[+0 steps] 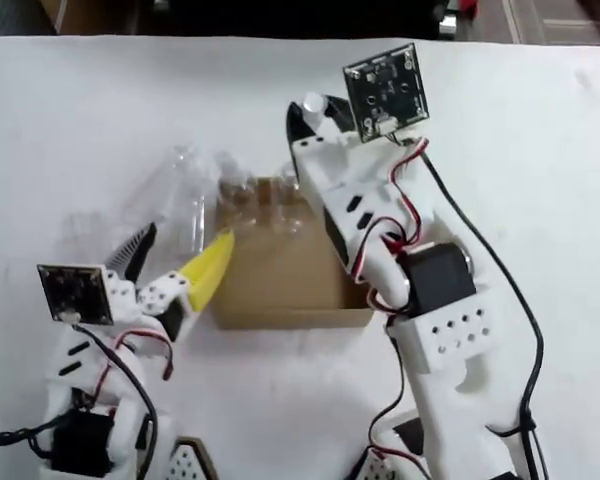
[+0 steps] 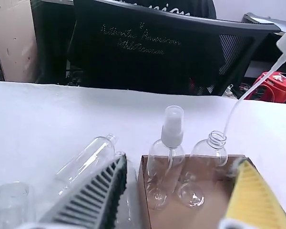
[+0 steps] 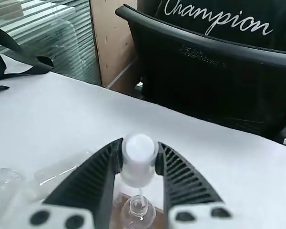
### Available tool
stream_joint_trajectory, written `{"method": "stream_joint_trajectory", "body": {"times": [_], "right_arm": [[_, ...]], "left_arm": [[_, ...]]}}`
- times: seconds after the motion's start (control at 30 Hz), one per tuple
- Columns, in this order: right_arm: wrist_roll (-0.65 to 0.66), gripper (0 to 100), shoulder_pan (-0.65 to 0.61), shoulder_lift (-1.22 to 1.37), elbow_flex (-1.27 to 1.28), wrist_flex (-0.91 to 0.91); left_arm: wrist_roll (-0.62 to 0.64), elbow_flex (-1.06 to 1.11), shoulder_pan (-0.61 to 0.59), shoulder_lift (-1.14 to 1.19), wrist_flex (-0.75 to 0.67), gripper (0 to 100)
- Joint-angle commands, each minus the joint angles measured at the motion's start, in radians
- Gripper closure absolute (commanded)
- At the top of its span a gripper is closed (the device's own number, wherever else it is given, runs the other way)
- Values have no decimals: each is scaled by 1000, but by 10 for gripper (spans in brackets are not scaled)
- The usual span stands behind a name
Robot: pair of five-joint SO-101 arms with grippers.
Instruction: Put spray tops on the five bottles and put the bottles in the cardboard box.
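A white table (image 1: 80, 100) seen from above, with a shallow cardboard box (image 1: 280, 290) at its middle and a robot arm on either side. The right gripper (image 3: 139, 164) pinches a white spray top (image 3: 139, 148) between its black ribbed jaws, holding it above the far end of the box. The thin dip tube (image 2: 257, 86) hangs from the top and slants down, its tip at the mouth of an open bottle (image 2: 209, 162) that stands upright in the box. Just beside that bottle, also upright in the box, is a capped bottle (image 2: 166, 157) already wearing its spray top. The left gripper (image 2: 183, 161) hovers near the box's left side with its jaws spread wide, one black and one yellow, and holds nothing. More bare bottles (image 1: 175, 195) lie on their sides on the table left of the box. The step in hand appears to be seating this top. To do it well, the right arm likely needs to bring the top directly over the neck so the tube straightens, then lower it gently. The clear bottle looks light and could tip, so bracing it with the left gripper would help.
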Motion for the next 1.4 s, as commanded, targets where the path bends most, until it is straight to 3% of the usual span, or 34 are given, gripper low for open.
{"method": "stream_joint_trajectory", "body": {"times": [0.0,1.1,1.37], "right_arm": [[-15,983,-12,-4,-11,-25],[-9,979,-12,220,106,-142],[-9,789,-13,245,106,-142]], "left_arm": [[-3,-8,-8,-2,-29,669],[-8,-5,-8,-2,-29,669],[-8,-5,-8,-2,-29,669]]}}
